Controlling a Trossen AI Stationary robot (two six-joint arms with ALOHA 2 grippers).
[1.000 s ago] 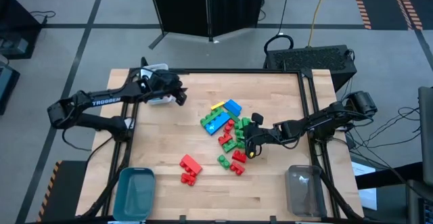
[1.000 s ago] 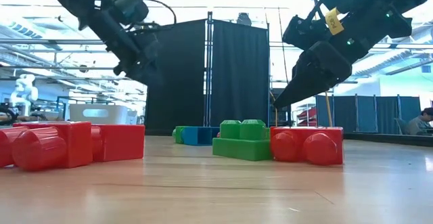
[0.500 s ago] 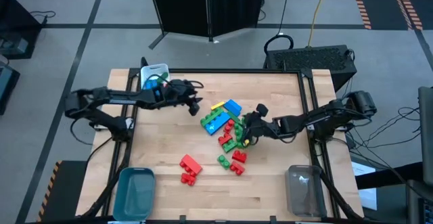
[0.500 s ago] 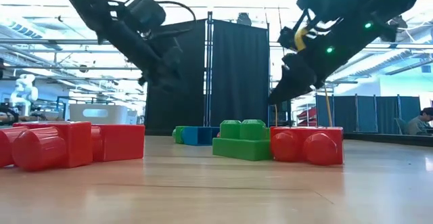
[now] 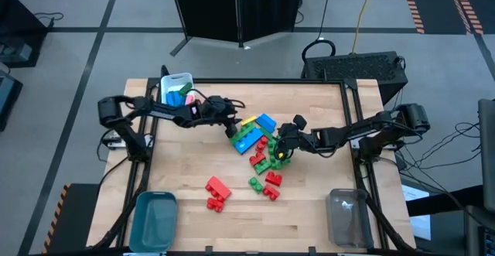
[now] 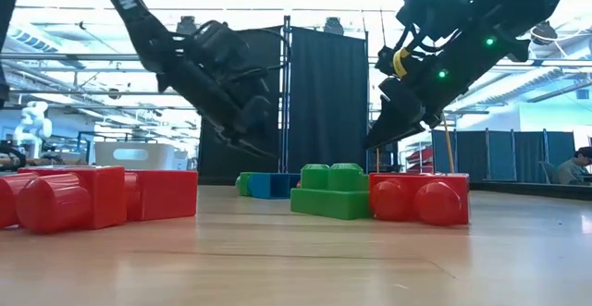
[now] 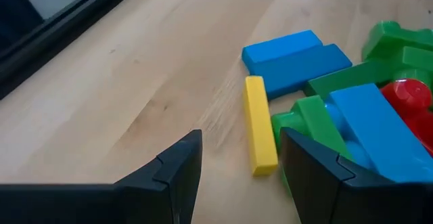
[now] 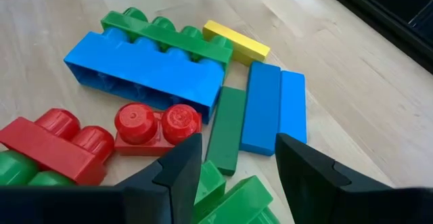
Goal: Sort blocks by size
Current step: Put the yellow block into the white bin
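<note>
A pile of blocks (image 5: 259,141) lies mid-table: blue, green, red and yellow. My left gripper (image 5: 230,126) hovers open at the pile's left edge, and in the left wrist view a thin yellow bar (image 7: 260,132) lies just ahead of its fingers, beside two flat blue blocks (image 7: 298,58). My right gripper (image 5: 280,152) hangs open over the pile's right side, above a thin green bar (image 8: 226,129), a red brick (image 8: 157,126) and a long blue brick (image 8: 145,68). Two red blocks (image 5: 216,194) lie apart toward the near edge.
A white bin (image 5: 178,87) with a few blocks in it stands at the far left corner. A teal bin (image 5: 155,219) sits at the near left and a clear bin (image 5: 346,216) at the near right. Bare wood lies left of the pile.
My left gripper has swung from over the white bin toward the table's right, coming down to the pile's left edge and rolling a little. My right gripper has shifted slightly toward the table's far side over the pile and rolled. No block has moved.
</note>
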